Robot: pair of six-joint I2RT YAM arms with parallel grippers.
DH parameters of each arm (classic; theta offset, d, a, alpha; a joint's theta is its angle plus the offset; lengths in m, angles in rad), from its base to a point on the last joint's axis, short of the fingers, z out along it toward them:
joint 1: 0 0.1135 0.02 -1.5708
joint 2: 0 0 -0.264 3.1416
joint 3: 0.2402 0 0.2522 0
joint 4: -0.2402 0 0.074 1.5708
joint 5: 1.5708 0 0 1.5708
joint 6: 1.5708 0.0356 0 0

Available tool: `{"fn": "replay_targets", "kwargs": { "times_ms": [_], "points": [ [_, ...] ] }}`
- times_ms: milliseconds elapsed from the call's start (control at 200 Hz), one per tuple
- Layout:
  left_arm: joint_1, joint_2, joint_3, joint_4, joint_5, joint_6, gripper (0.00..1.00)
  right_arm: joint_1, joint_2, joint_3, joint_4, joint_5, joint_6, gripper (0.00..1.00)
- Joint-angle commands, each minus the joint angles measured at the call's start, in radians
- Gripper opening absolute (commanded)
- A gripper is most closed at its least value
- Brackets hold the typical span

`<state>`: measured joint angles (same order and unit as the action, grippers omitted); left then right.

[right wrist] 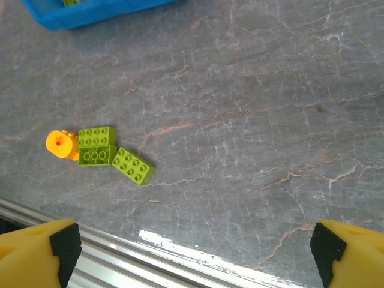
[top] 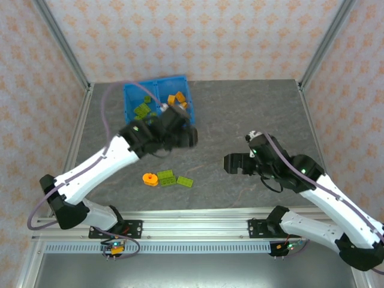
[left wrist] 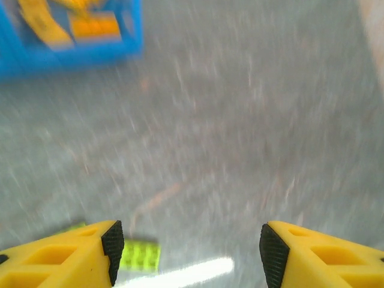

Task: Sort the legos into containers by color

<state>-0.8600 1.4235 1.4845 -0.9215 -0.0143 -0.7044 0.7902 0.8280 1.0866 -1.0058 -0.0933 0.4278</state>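
A bright blue rectangular plastic bin (top: 129,96) stands at the far left of the grey stone-patterned bench (top: 252,108). A middle wall splits it into two compartments. Lime green studded bricks (top: 142,110) lie in the left one and orange studded bricks (top: 178,99) in the right one.

On the bench, nearer than the bin, sits a small cluster. A round orange plastic piece (right wrist: 59,144) touches the left side of two green bricks (right wrist: 97,146) lying side by side. A third green brick (right wrist: 132,165) lies at a slant against their right near corner.

The left hand (left wrist: 192,255) hangs above the bench just beside the bin's near right corner. Its yellow fingers (left wrist: 72,255) stand apart with nothing between them. Its wrist view is blurred, but one green brick shows below the left finger.

The right hand (right wrist: 192,249) is over bare bench to the right of the cluster, well apart from it. It is spread wide and holds nothing.
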Motion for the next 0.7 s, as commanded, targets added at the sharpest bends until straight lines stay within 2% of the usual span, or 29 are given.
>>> {"fn": "replay_targets", "kwargs": {
  "times_ms": [0, 140, 325, 510, 696],
  "points": [
    [-0.106, 0.077, -0.124, 0.012, -0.015, -0.031, 0.66, -0.002, -0.087, -0.037, 0.003, 0.046, 0.037, 0.99],
    [-0.169, 0.166, -0.181, -0.020, -0.080, -0.018, 0.67, -0.002, -0.142, -0.051, -0.025, 0.030, 0.036, 0.99],
    [-0.166, 0.228, -0.225, -0.015, -0.132, -0.007, 0.68, -0.002, -0.135, -0.022, -0.063, 0.050, 0.014, 0.99],
    [-0.145, 0.325, -0.213, -0.007, -0.115, 0.078, 0.69, -0.002, -0.129, -0.016, -0.038, 0.058, 0.043, 0.99],
    [-0.108, 0.369, -0.232, 0.025, -0.104, 0.111, 0.80, -0.002, -0.097, 0.019, -0.058, 0.058, 0.033, 0.99]
  ]
}}
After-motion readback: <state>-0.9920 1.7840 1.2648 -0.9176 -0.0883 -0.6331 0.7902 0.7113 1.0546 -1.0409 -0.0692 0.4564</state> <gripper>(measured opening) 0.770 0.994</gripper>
